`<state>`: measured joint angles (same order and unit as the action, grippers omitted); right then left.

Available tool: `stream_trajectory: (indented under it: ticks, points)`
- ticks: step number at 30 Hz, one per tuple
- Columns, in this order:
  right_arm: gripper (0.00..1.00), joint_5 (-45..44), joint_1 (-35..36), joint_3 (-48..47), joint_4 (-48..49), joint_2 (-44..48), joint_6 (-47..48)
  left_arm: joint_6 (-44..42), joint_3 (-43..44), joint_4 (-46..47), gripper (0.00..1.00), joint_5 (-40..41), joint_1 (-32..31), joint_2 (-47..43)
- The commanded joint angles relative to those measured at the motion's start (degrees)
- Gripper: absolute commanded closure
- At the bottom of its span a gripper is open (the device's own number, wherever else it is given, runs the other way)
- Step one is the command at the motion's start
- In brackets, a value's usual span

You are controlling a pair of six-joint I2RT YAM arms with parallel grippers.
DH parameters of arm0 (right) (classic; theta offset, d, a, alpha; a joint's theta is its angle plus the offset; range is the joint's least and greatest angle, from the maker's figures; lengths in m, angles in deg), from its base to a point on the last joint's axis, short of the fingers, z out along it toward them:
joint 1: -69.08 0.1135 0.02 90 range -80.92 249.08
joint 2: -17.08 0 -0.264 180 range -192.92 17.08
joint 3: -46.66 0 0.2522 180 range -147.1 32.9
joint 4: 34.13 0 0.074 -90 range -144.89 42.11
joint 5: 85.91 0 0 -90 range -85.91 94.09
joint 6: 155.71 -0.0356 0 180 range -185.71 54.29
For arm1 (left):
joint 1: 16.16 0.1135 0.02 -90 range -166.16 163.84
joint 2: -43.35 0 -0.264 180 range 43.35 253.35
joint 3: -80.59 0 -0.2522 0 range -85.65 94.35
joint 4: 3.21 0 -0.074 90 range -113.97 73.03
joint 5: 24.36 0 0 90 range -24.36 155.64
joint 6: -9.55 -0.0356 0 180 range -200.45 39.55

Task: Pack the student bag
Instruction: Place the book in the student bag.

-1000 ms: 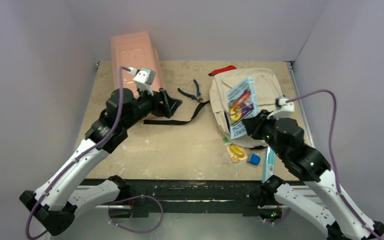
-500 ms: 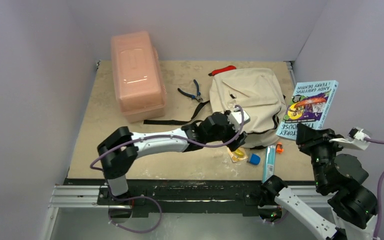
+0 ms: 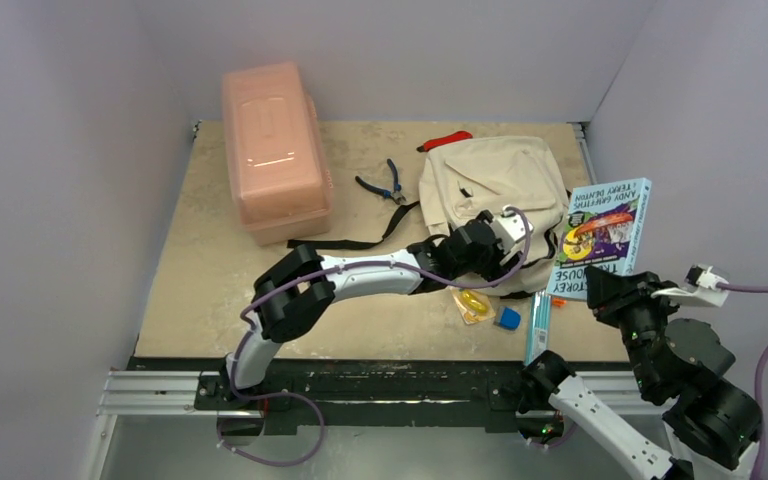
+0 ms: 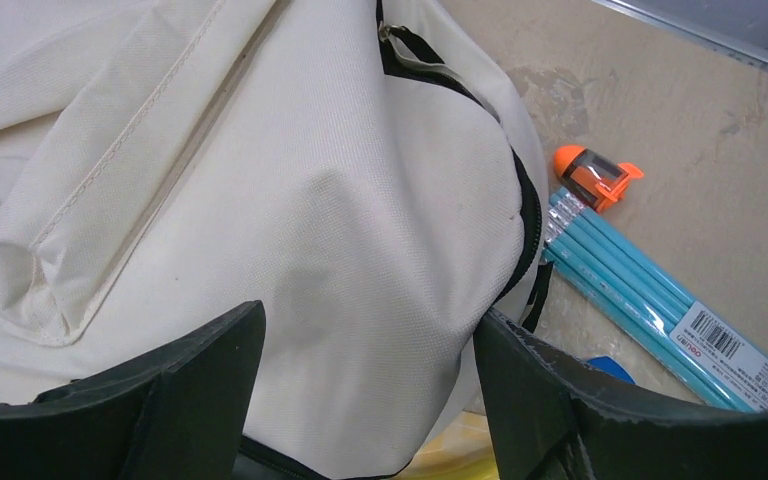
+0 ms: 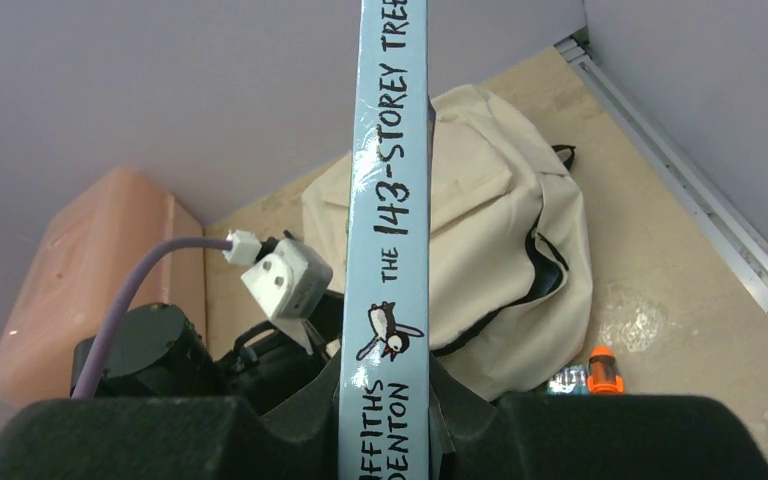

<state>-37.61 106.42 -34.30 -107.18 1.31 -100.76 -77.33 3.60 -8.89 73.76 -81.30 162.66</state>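
The student bag (image 3: 495,185) is a cream fabric backpack lying flat at the back right of the table, with black zipper lines and a black strap (image 3: 345,243) trailing left. My left gripper (image 3: 495,265) is low at the bag's near edge. In the left wrist view this gripper (image 4: 368,330) is open, and a bulge of bag fabric (image 4: 290,200) lies between its jaws. My right gripper (image 3: 612,290) is shut on the lower edge of a light-blue book (image 3: 600,235), held upright in the air to the right of the bag. The book's spine (image 5: 392,200) rises from the right gripper (image 5: 385,400).
A rigid pink plastic box (image 3: 272,150) stands at the back left. Blue-handled pliers (image 3: 385,183) and a red item (image 3: 447,140) lie near the bag. A pack of teal pencils (image 4: 650,290), an orange sharpener (image 4: 595,175), a blue eraser (image 3: 508,319) and a yellow item (image 3: 473,304) lie by the bag's near edge.
The left arm swung from the pink box across to the bag's near edge. The right gripper lifted the book off the bag and carried it right, then slightly lower and back left.
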Motion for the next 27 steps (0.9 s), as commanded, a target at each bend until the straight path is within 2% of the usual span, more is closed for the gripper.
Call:
stream_trajectory:
  ticks: [1, 2, 6, 9, 10, 16, 21, 27]
  points:
    - [1.0, 3.4, 0.3, 0.9, 2.9, 1.2, -2.3, -2.4, 5.3, -1.0, 0.26, 1.6, 0.1, 2.2]
    - [1.0, 3.6, 0.3, 0.9, 3.0, 1.1, -2.4, -2.8, 6.1, -2.0, 0.3, 1.6, 0.1, 2.6]
    - [1.0, 4.5, 0.3, 1.0, 2.4, 0.0, -2.4, -6.7, 7.6, -4.3, 0.64, 4.7, 0.3, 1.6]
    - [1.0, 5.0, 0.3, 1.4, 2.2, -0.5, -2.4, -8.0, 8.5, -5.7, 0.94, 5.7, 0.9, 0.3]
    - [1.0, 5.4, 0.3, 1.6, 2.4, -0.5, -2.5, -8.0, 9.0, -6.6, 0.99, 5.6, 1.3, -0.1]
    - [1.0, 5.0, 0.3, 3.0, -2.6, -3.8, -10.2, -7.3, 10.5, -10.1, 1.0, 4.4, 3.1, -4.7]
    - [1.0, 11.7, 0.3, 8.0, -5.9, -12.2, -20.0, -4.5, 11.4, -11.5, 1.0, 4.3, 5.3, -8.2]
    - [1.0, 18.0, 0.3, 14.9, 4.5, -7.7, -20.2, 0.9, 14.9, -13.8, 1.0, 1.4, 8.1, -9.2]
